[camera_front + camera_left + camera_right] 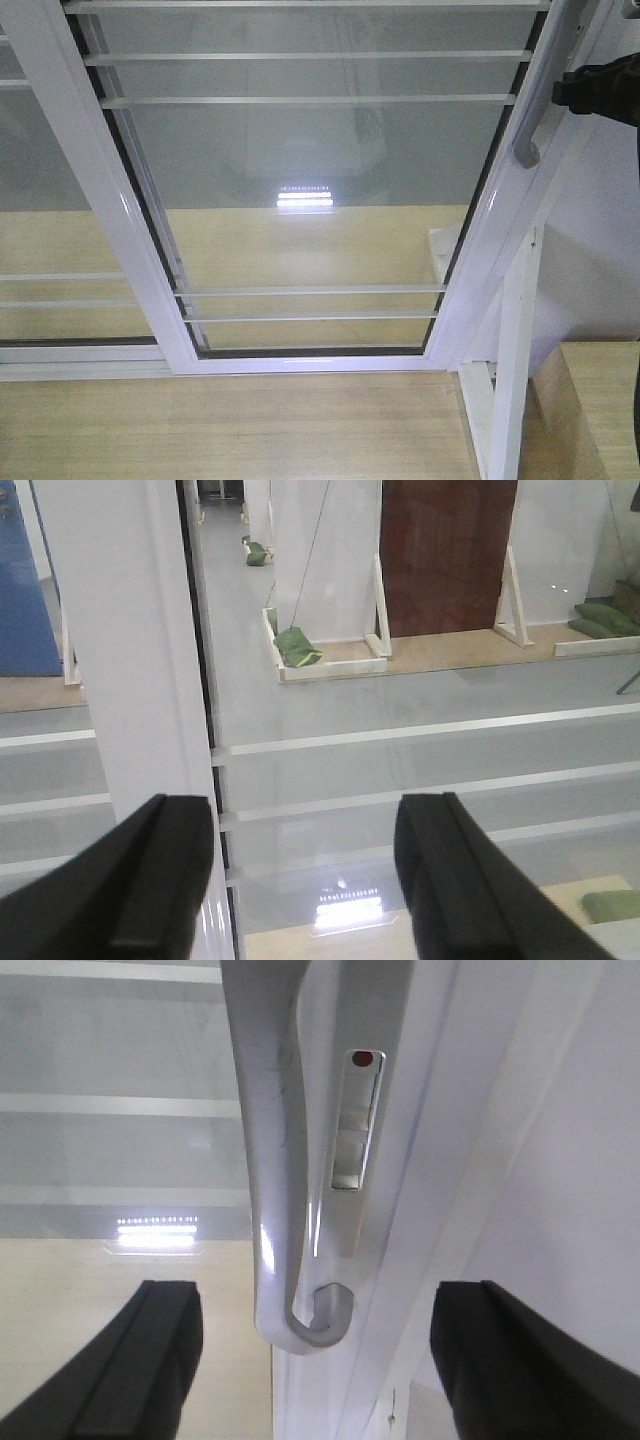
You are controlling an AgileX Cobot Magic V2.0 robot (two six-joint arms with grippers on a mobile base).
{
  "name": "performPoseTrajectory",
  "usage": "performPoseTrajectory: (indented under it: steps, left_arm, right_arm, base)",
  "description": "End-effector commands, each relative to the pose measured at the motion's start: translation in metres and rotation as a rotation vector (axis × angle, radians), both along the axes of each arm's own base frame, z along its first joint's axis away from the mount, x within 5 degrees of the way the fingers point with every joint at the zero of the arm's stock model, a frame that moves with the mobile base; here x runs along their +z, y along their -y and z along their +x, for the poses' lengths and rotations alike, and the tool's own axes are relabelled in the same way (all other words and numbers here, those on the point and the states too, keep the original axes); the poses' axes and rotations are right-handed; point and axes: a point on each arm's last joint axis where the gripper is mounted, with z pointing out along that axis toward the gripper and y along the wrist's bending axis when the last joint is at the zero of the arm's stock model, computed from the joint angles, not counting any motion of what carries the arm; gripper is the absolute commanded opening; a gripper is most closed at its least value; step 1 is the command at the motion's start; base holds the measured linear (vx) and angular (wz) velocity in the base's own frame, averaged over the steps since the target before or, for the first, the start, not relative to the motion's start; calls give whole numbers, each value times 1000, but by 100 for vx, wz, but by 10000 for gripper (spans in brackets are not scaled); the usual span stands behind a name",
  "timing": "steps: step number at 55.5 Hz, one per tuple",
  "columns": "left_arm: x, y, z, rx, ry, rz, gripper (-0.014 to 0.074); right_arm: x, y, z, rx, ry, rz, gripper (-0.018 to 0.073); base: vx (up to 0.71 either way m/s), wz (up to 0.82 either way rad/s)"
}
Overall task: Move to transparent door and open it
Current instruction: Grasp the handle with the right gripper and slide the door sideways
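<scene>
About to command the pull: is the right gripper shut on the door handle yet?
The right gripper is open: its fingers stand wide apart, the grey handle seen in the gap between them, unclamped.

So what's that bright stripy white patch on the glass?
Front view: that patch is probably a lamp reflected in the transparent door. Left wrist view: the same glare sits low on the glass. Right wrist view: glare again, plus shiny streaks on the grey handle.
</scene>
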Motion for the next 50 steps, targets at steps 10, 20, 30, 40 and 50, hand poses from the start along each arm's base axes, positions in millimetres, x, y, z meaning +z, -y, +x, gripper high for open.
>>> performPoseTrajectory:
  steps: [10, 20, 30, 40, 50]
  left_arm:
    - [21, -1, -5, 11, 121, -24, 523]
    - [21, -1, -5, 11, 121, -24, 523]
    - [21, -1, -5, 11, 121, -24, 523]
    - [21, -1, -5, 11, 121, -24, 523]
    - [21, -1, -5, 11, 121, -24, 523]
  right_arm:
    - [25, 4, 33, -5, 203, -32, 490]
    - [26, 5, 53, -8, 243, -33, 466]
    - [26, 6, 68, -9, 260, -32, 445]
    - [24, 6, 78, -10, 267, -31, 393]
    - [23, 6, 79, -10, 268, -29, 227]
  base:
    - [0, 0]
    - [0, 0]
    - [0, 0]
    - [0, 0]
    - [0, 0]
